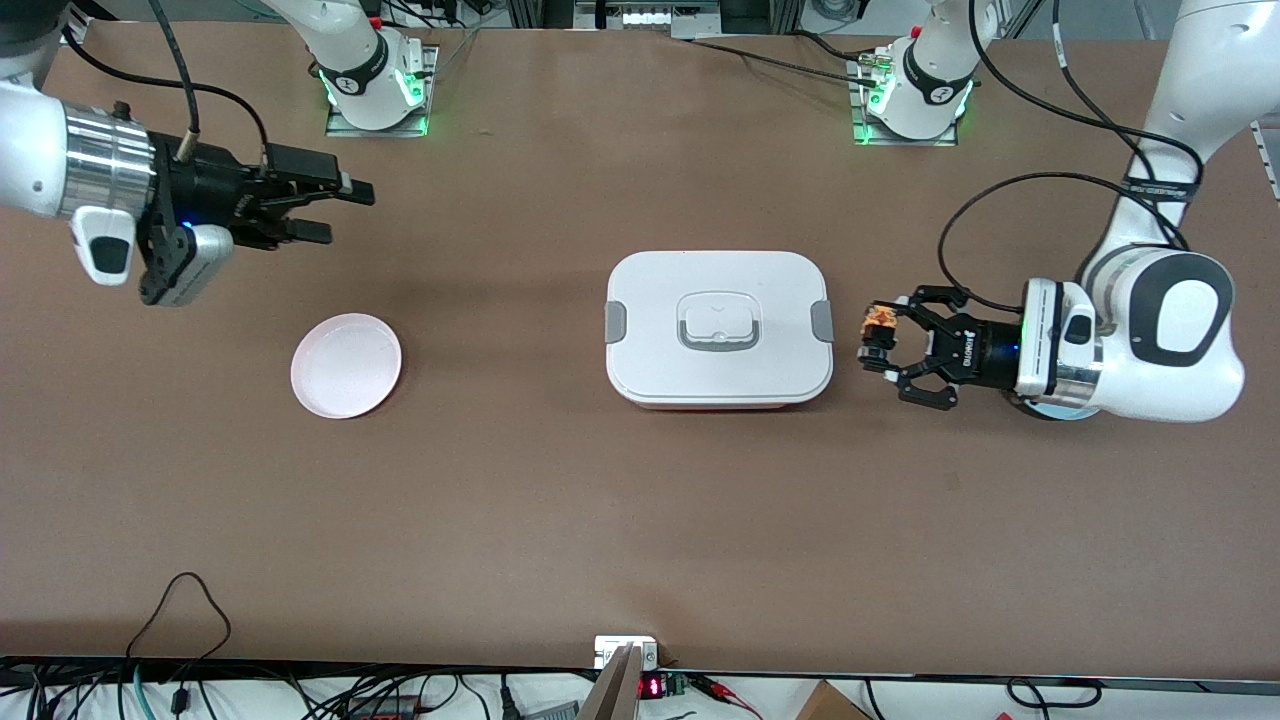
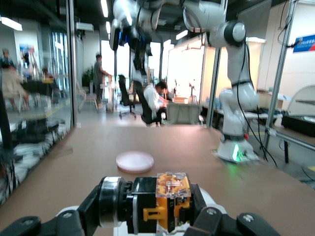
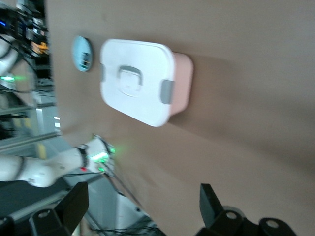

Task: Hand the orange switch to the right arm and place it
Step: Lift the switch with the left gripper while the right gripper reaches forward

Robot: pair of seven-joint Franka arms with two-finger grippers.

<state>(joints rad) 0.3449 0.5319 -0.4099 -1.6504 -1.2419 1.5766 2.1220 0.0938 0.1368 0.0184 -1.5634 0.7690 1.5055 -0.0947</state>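
My left gripper (image 1: 878, 342) is shut on the orange switch (image 1: 880, 322) and holds it sideways above the table, close beside the white lunchbox's (image 1: 718, 325) end toward the left arm. In the left wrist view the switch (image 2: 162, 201) spans the jaws (image 2: 147, 209), with a silver ring, a black body and an orange clear-topped block. My right gripper (image 1: 340, 210) is open and empty, raised over bare table at the right arm's end. Its fingers (image 3: 209, 199) stand wide apart around the point between its tips (image 3: 142, 201).
A pink plate (image 1: 346, 365) lies on the table at the right arm's end and also shows in the left wrist view (image 2: 134, 161). The closed lunchbox (image 3: 138, 81) sits mid-table. A light-blue plate (image 1: 1040, 410) lies mostly hidden under the left wrist and shows in the right wrist view (image 3: 81, 53).
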